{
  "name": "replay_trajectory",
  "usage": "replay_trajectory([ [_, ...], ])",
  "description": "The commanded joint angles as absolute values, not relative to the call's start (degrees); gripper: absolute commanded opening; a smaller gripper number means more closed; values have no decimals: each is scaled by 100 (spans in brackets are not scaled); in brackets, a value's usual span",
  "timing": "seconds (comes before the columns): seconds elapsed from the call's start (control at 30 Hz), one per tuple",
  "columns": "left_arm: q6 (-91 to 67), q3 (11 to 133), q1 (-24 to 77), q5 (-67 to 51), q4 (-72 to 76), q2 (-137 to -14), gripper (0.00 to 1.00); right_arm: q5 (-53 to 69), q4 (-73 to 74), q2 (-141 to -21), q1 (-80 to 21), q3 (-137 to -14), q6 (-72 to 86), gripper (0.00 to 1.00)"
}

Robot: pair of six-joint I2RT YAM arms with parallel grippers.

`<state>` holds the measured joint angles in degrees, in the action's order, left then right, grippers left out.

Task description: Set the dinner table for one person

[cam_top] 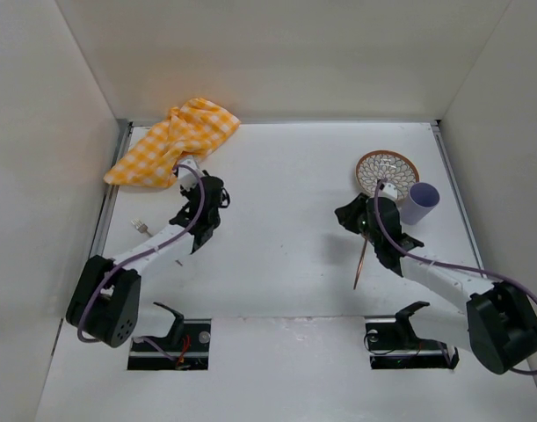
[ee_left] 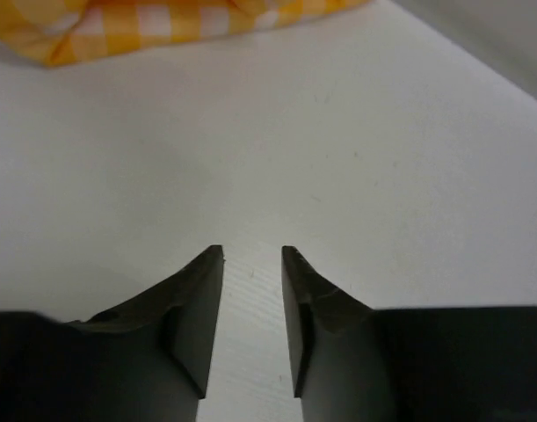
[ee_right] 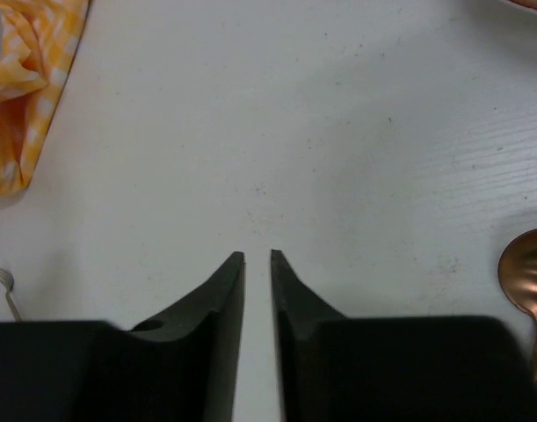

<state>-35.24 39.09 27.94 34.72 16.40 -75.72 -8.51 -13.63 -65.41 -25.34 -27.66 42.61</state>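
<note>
The dinner table is a white surface with metal rails at the sides. A crumpled yellow-and-white checked cloth lies at its back left. A round patterned plate, a lilac cup standing upright and a copper spoon are on the right. A small fork lies by the left rail. My left gripper hovers just in front of the cloth, its jaws a little apart with only bare table between them. My right gripper sits left of the spoon, with a narrow empty gap.
Grey walls close in the table on three sides. Both arm bases stand at the near edge. In the right wrist view the cloth is at far left and the fork's tines at the left edge.
</note>
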Motion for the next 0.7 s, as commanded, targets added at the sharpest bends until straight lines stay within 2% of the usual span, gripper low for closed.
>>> replay_trajectory([
  [0.0,-3752,4384,2326,3515,2048,-7602,27,-870,-1511,-6566,-2632,-3006,4192,30],
  [0.07,-3849,4665,2097,3533,1943,-7786,32,-879,-1582,-6592,-2676,-2997,4192,41],
  [0.1,-3867,4885,1948,3542,1873,-7944,38,-879,-1599,-6627,-2685,-2997,4192,47],
  [0.17,-3902,5289,1658,3551,1784,-8278,54,-844,-1608,-6671,-2711,-3014,4192,53],
  [0.23,-3920,5588,1447,3542,1767,-8576,65,-861,-1608,-6671,-2764,-3023,4192,56],
  [0.33,-4007,6124,1165,3507,1644,-9087,75,-879,-1608,-6653,-2834,-3041,4166,59],
  [0.43,-4244,6730,945,3393,1267,-9596,81,-879,-1582,-6662,-2896,-3076,4148,60],
  [0.67,-4877,8032,672,2909,449,-10765,84,-844,-1574,-6776,-3010,-3155,4096,61],
])
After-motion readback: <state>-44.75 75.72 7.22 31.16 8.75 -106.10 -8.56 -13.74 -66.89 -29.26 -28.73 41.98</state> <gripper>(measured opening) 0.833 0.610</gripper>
